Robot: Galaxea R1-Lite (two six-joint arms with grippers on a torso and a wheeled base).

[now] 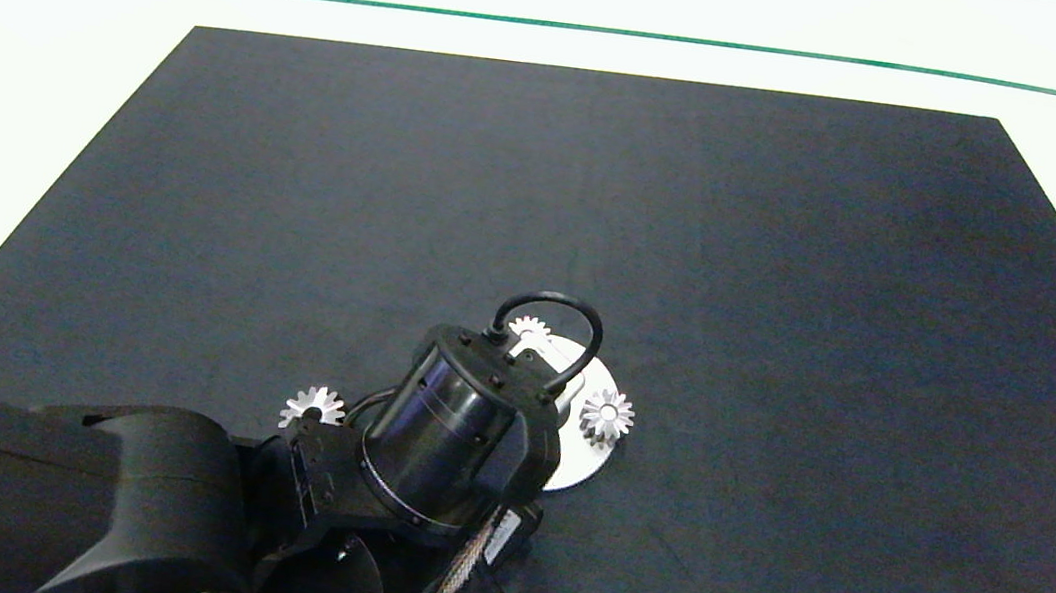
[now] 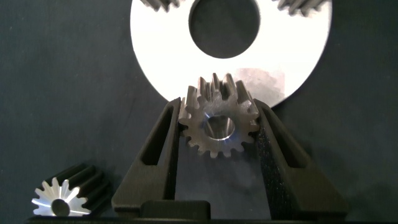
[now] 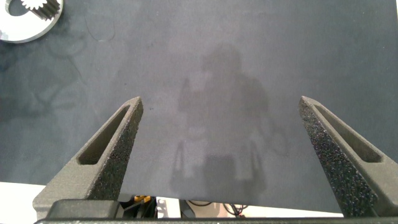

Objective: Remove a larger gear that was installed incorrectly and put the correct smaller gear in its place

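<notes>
In the left wrist view my left gripper [image 2: 217,106] is shut on a smaller gear [image 2: 217,121] with short blunt teeth, held at the near rim of the white round plate [image 2: 161,37]. The larger gear [image 2: 61,198], star-like with long pointed teeth, lies on the black mat beside the gripper. In the head view it shows left of the arm [image 1: 313,404]. Two other small gears sit on the plate [image 1: 584,455], one at its right edge [image 1: 607,415] and one at its far edge [image 1: 529,327]. My right gripper [image 3: 221,102] hangs open over bare mat, holding nothing.
The black mat [image 1: 793,269] covers most of the white table. The left arm [image 1: 441,427] hides much of the plate in the head view. The right wrist view catches the plate's edge [image 3: 18,31] with a gear [image 3: 37,6].
</notes>
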